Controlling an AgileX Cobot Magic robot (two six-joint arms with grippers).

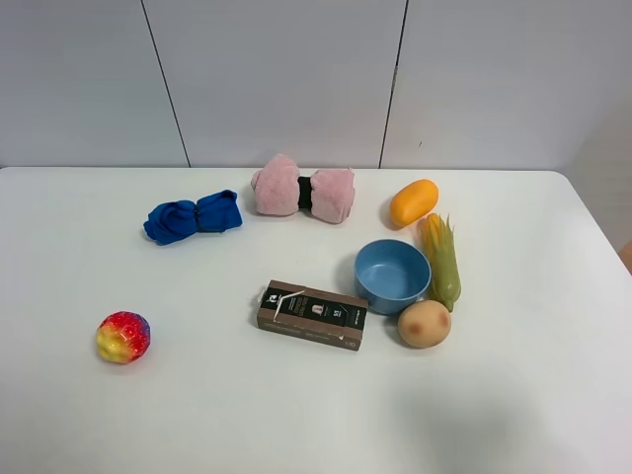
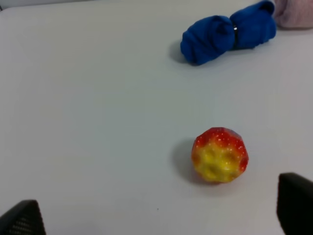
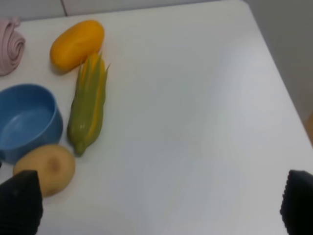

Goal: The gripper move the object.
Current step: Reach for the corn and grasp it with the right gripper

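The toy corn cob (image 1: 443,259), green husk with yellow-orange kernels, lies on the white table just right of the blue bowl (image 1: 392,274). It sits between the orange mango (image 1: 413,201) and the tan potato (image 1: 425,323). In the right wrist view the corn (image 3: 88,110) lies ahead of my right gripper (image 3: 159,203), which is open and empty. Only its black fingertips (image 3: 19,200) show. My left gripper (image 2: 159,210) is open and empty, on the near side of a red-yellow ball (image 2: 219,154). Neither arm shows in the high view.
A brown box (image 1: 312,315) lies left of the potato. A pink cloth roll (image 1: 303,190) and a blue cloth roll (image 1: 193,216) lie toward the back. The red-yellow ball (image 1: 123,337) is at the front left. The table's right edge (image 1: 602,237) is well away from the corn.
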